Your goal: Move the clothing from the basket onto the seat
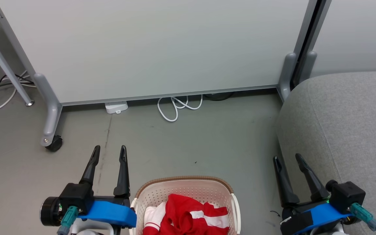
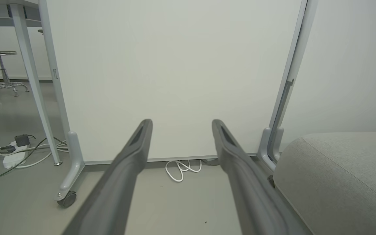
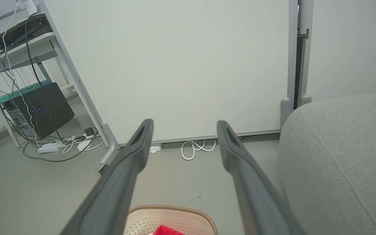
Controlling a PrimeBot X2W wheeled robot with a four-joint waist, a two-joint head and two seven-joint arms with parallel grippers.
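Backdrop: pale partition panel [image 1: 162, 49] on grey castered feet, spanning the far side. Right of it, the seat [image 1: 348, 130], a big grey woven couch with a rounded corner, runs from far right to near right; its top is bare, no garment on it. Grey floor [image 1: 207, 140] lies between. At near centre is the basket [image 1: 184, 180], cream and perforated with a brown rim, standing on the floor just left of the seat's flank. The clothing [image 1: 188, 215] is heaped inside it: crumpled red fabric, with a white striped-cuff piece on the left side of the heap and a white panel across the right. Nothing moved yet, by the look of it. Left gripper [image 1: 109, 148] hangs over the floor just left of the basket, fingers parted, nothing between them. Right gripper [image 1: 287, 157] hangs between basket and seat, also spread and empty. A small white cable loop [image 1: 175, 109] lies far off by the panel's foot, out of the way. Handling judgement: the fabric is light, limp and non-fragile, so it will sag and trail when lifted. Best hold is likely a pinch on the raised red fold near the heap's middle, taken deep enough that it does not slip. Garments may cling together, and cuffs could drag on the rim.
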